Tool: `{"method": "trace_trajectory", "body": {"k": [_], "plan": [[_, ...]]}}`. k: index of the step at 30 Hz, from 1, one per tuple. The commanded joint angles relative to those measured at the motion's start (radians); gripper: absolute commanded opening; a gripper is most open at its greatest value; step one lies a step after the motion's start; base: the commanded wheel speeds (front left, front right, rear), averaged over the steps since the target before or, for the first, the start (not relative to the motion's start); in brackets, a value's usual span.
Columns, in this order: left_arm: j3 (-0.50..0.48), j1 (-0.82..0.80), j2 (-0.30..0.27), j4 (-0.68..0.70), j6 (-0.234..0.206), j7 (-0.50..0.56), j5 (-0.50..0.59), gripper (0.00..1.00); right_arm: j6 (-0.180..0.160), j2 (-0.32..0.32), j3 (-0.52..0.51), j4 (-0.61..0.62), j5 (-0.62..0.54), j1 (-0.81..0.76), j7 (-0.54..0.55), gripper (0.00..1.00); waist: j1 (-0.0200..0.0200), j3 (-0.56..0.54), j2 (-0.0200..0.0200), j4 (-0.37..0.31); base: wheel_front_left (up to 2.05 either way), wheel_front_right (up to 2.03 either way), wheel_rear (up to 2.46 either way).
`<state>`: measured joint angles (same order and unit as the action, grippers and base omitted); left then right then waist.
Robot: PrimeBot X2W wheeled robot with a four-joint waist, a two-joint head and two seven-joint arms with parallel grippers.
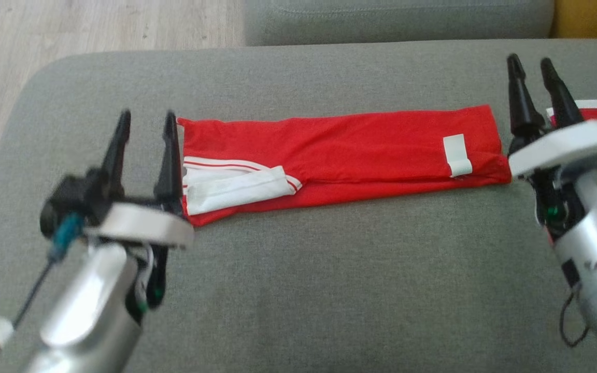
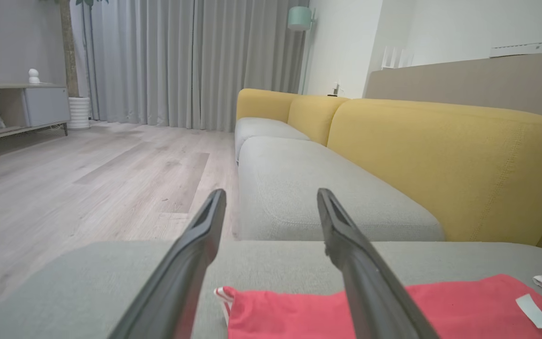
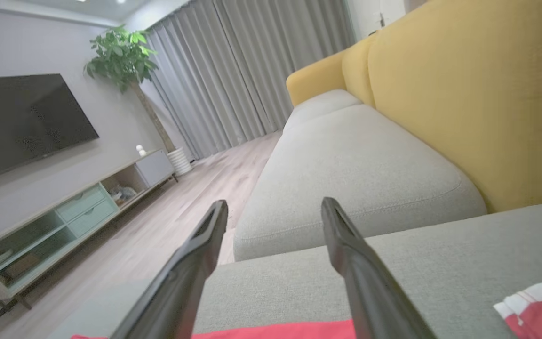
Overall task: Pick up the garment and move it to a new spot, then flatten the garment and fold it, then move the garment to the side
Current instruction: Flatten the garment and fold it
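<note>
Folded red garment [image 1: 340,150] laid on the grey seat cushion [image 1: 329,269] between two released end effectors.
The garment is folded into a long strip, with white striped trim [image 1: 231,184] at its left end and a white tag [image 1: 456,153] near its right. The left end effector [image 1: 147,115] is held at the left end, the right end effector [image 1: 530,59] just beside the right; both are spread apart and nothing is grasped. Another red-and-white cloth [image 1: 583,106] is seen behind the right one.
</note>
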<state>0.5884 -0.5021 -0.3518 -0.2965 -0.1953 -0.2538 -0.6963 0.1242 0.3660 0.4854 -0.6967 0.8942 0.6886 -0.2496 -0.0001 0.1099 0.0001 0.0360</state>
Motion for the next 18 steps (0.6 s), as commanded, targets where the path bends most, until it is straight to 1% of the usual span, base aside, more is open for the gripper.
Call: {"method": "trace_trajectory", "body": {"k": [1,3,5,7,9,12,15,18], "plan": [[-0.078,0.012,-0.003,0.056,-0.006,-0.008,0.037,1.00,0.007,-0.025,-0.076,0.072,-0.075,-0.048,-0.011,1.00,0.0001,-0.004,-0.0001,-0.002,0.00,0.00,0.00],[-0.113,0.075,0.021,0.083,-0.001,-0.008,0.094,1.00,0.007,-0.083,-0.170,0.140,-0.170,-0.139,-0.012,1.00,0.0001,-0.007,-0.0001,-0.003,0.00,0.00,0.00],[-0.142,0.132,0.045,0.102,-0.001,-0.008,0.157,1.00,0.007,-0.137,-0.243,0.209,-0.273,-0.229,-0.012,1.00,0.0001,-0.007,-0.0001,-0.004,0.00,0.00,0.00],[-0.173,0.186,0.074,0.107,-0.001,-0.008,0.202,1.00,0.007,-0.190,-0.310,0.263,-0.346,-0.310,-0.012,1.00,0.0001,-0.007,-0.0001,-0.004,0.00,0.00,0.00],[-0.211,0.235,0.107,0.115,0.004,-0.008,0.235,1.00,0.007,-0.233,-0.355,0.305,-0.404,-0.375,-0.012,1.00,0.0001,-0.005,-0.0001,-0.006,0.00,0.00,0.00],[-0.262,0.298,0.141,0.121,0.010,-0.008,0.305,1.00,0.007,-0.262,-0.377,0.336,-0.489,-0.439,-0.012,1.00,0.0001,0.004,-0.0001,-0.011,0.00,0.00,0.00],[-0.313,0.336,0.182,0.121,0.040,-0.008,0.342,1.00,0.007,-0.285,-0.403,0.357,-0.517,-0.469,-0.012,1.00,0.0001,0.016,-0.0001,-0.011,0.00,0.00,0.00],[-0.353,0.339,0.211,0.120,0.074,-0.008,0.377,1.00,0.007,-0.295,-0.415,0.369,-0.536,-0.468,-0.012,1.00,0.0001,0.038,-0.0001,-0.009,0.00,0.00,0.00]]}}
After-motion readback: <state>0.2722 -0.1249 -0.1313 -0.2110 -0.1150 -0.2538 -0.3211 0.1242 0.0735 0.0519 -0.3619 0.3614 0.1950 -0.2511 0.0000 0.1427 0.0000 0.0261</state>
